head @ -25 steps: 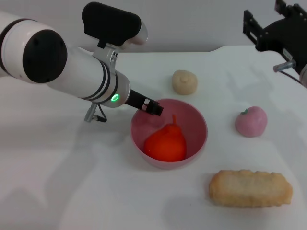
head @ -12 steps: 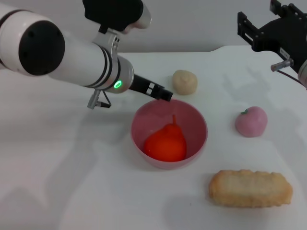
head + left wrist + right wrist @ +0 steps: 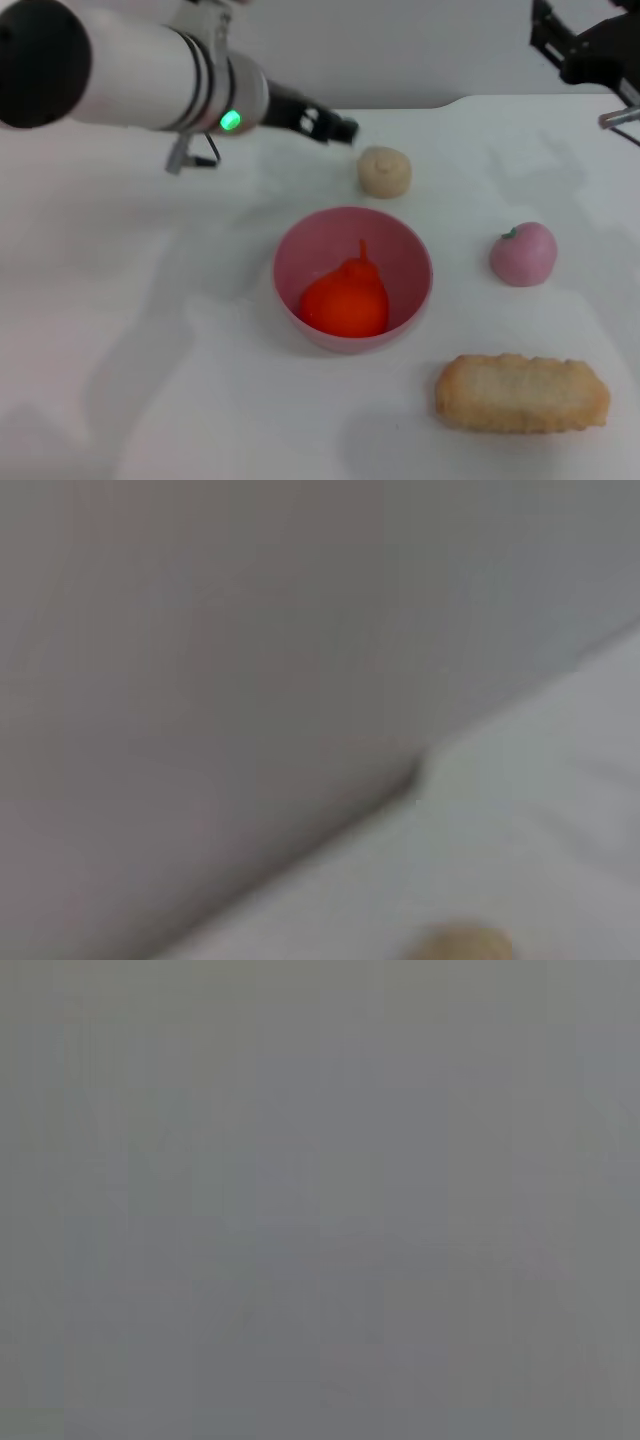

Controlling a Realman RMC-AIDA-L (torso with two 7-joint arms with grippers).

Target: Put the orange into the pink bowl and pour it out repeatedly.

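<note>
1. Long bread point(image 3: 522, 393) on bench point(image 3: 150, 380), near side of pink bowl point(image 3: 410, 255).
2. Orange point(image 3: 345, 298) sits inside bowl.
3. Pink fruit point(image 3: 523, 253) right of bowl; beige bun point(image 3: 385, 170) just behind.
4. Left claw point(image 3: 335, 127) above bench behind bowl, holding nothing; jaw gap: can't tell.
5. Right claw point(image 3: 580, 45) far right-rear of bowl, state unclear.

Glossy, smooth plastic on the pink bowl point(image 3: 353, 277); same sheen on the orange point(image 3: 345, 298) inside. Matt, finely rough crust on the beige bun point(image 3: 385, 170) just beside the left gripper point(image 3: 340, 129). Matt white table point(image 3: 150, 350). Glossy white arm casing.
</note>
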